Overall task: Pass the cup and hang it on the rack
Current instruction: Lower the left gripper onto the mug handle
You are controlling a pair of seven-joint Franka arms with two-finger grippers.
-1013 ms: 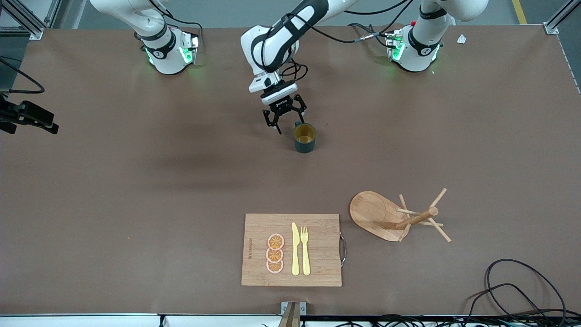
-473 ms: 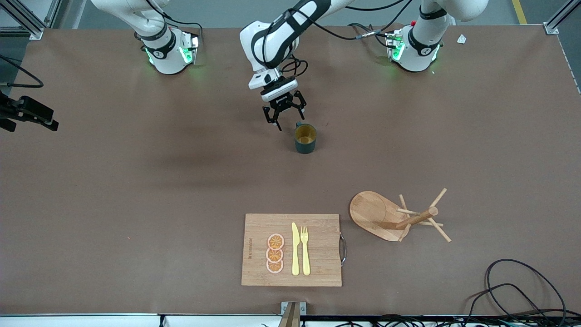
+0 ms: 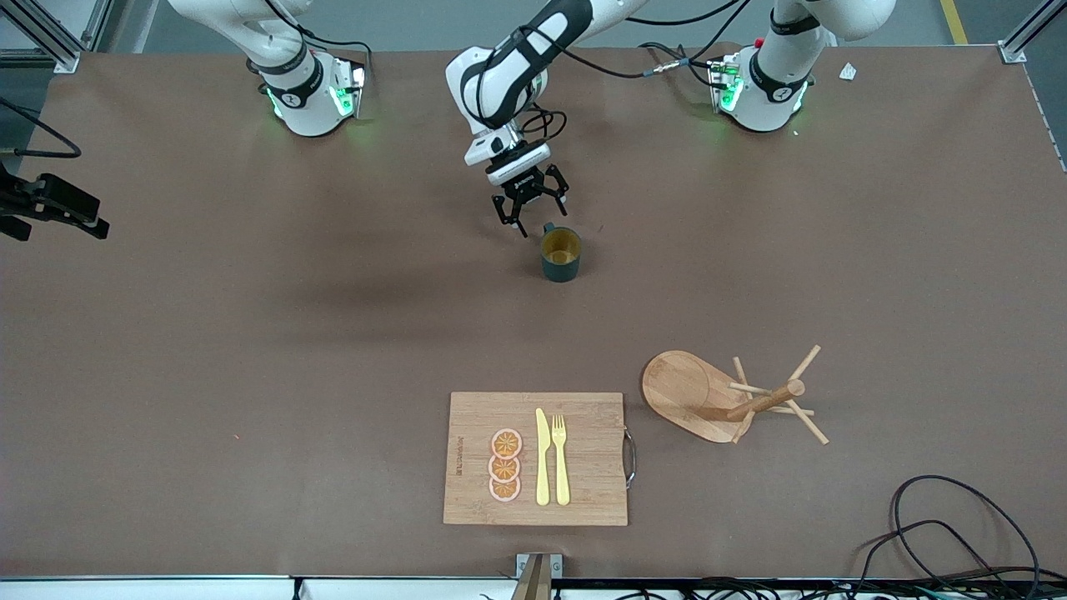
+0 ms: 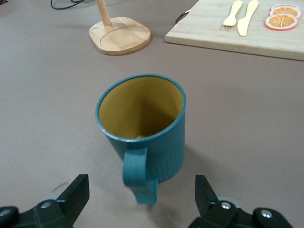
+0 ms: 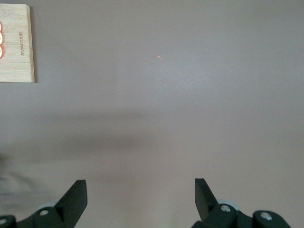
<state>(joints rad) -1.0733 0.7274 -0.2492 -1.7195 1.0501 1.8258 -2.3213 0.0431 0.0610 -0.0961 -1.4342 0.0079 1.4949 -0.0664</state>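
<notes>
the cup (image 3: 560,253) stands upright mid-desk, handle facing the left tool (image 3: 531,209), which hovers wide open just beside it. closing off-centre could nudge or tip it. the right tool (image 5: 140,197) waits, spread wide over bare desk.

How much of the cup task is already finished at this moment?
Nothing is done yet: the cup stands upright on the table, apart from the rack. In hand: the left gripper is open beside its handle. The right gripper waits, open. Left: grasp, pass, hang.
</notes>
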